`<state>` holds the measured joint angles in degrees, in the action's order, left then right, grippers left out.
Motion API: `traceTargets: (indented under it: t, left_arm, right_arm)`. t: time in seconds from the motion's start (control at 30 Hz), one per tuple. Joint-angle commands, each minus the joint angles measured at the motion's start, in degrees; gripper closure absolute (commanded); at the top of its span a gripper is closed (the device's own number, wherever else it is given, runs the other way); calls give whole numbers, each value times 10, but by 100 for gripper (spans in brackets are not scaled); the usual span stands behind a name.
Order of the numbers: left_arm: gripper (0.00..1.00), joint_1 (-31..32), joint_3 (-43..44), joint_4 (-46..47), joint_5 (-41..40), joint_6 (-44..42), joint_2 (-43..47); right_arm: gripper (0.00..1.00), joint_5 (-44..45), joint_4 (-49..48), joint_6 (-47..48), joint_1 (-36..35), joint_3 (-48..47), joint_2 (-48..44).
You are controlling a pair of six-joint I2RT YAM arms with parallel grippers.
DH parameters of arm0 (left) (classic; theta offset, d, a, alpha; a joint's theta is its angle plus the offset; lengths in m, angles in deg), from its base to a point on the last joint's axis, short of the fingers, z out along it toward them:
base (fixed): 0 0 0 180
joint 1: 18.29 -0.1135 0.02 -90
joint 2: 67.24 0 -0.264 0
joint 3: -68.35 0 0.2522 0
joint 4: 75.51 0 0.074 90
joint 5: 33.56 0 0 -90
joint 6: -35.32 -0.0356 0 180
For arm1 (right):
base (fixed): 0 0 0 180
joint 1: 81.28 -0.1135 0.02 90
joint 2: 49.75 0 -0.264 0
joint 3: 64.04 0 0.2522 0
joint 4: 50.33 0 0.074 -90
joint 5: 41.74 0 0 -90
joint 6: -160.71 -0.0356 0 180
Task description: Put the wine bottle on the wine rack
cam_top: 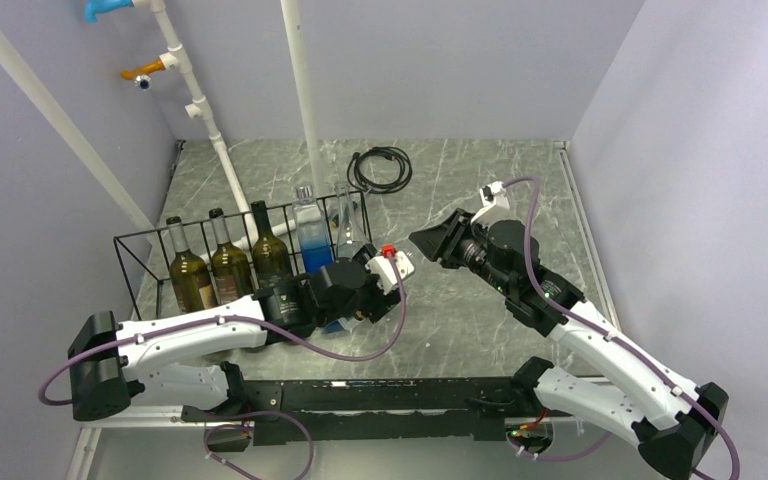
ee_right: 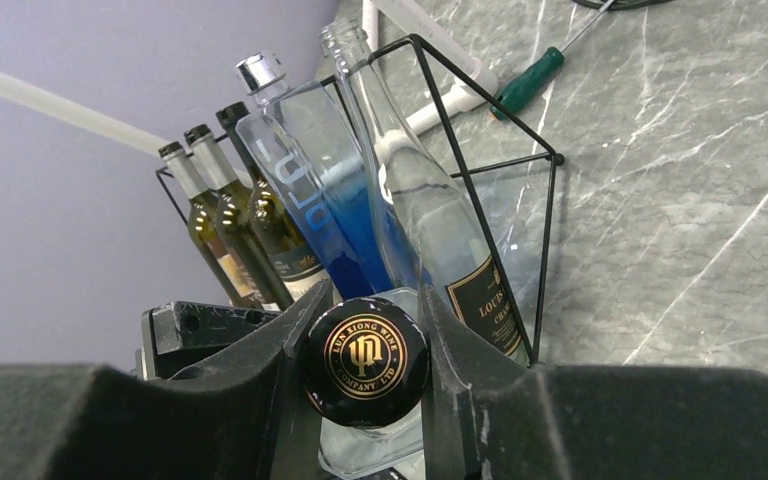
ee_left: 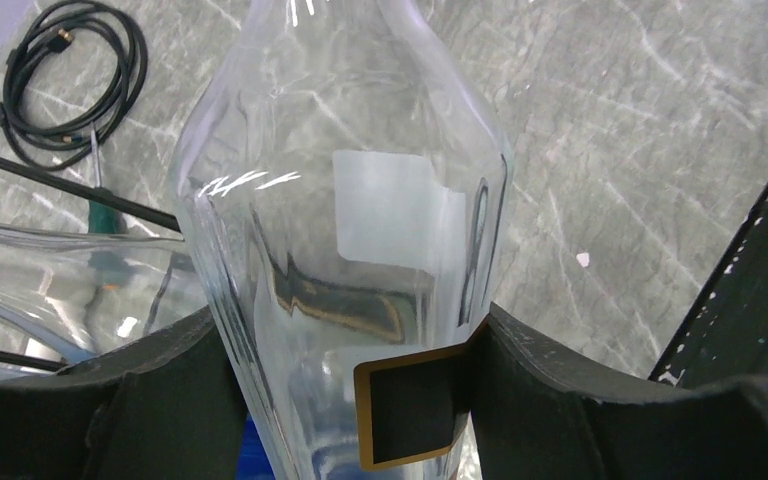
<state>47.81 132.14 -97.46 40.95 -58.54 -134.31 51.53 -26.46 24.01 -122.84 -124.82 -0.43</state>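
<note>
A clear glass wine bottle (ee_left: pixel 360 200) with a black and gold label is held off the table just right of the wine rack. My left gripper (ee_left: pixel 350 345) is shut on its body, one finger on each side. My right gripper (ee_right: pixel 368 335) is shut on its black, gold-printed cap (ee_right: pixel 365 362). In the top view the left gripper (cam_top: pixel 360 288) and the right gripper (cam_top: pixel 426 240) face each other, and the clear bottle barely shows between them. The wine rack (cam_top: pixel 145 240) is a low black wire frame holding three dark bottles (cam_top: pixel 230 265), a blue-tinted bottle (ee_right: pixel 325 200) and a clear bottle (ee_right: pixel 430 220).
White plastic pipes (cam_top: pixel 205 110) rise behind the rack. A coiled black cable (cam_top: pixel 380 168) lies at the back of the marble table, and a green-handled screwdriver (ee_right: pixel 530 80) lies beyond the rack's end. Grey walls close in the left, back and right sides.
</note>
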Motion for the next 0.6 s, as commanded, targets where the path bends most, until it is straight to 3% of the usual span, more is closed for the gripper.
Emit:
traceTargets:
  t: [0.0, 0.13, 0.2, 0.57]
  left_arm:
    - [61, -2, 72, 32, -53, 35, -13]
    - [25, -2, 72, 33, -51, 35, -17]
    - [12, -2, 68, 35, -59, 35, -18]
    - [4, -2, 70, 38, -57, 32, -26]
  right_arm:
    - [100, -65, -98, -48, -4, 3, 3]
    - [100, -99, -110, -52, -4, -8, 23]
    - [100, -107, -124, -61, -5, 0, 19]
    - [100, -125, -132, -54, -5, -2, 18]
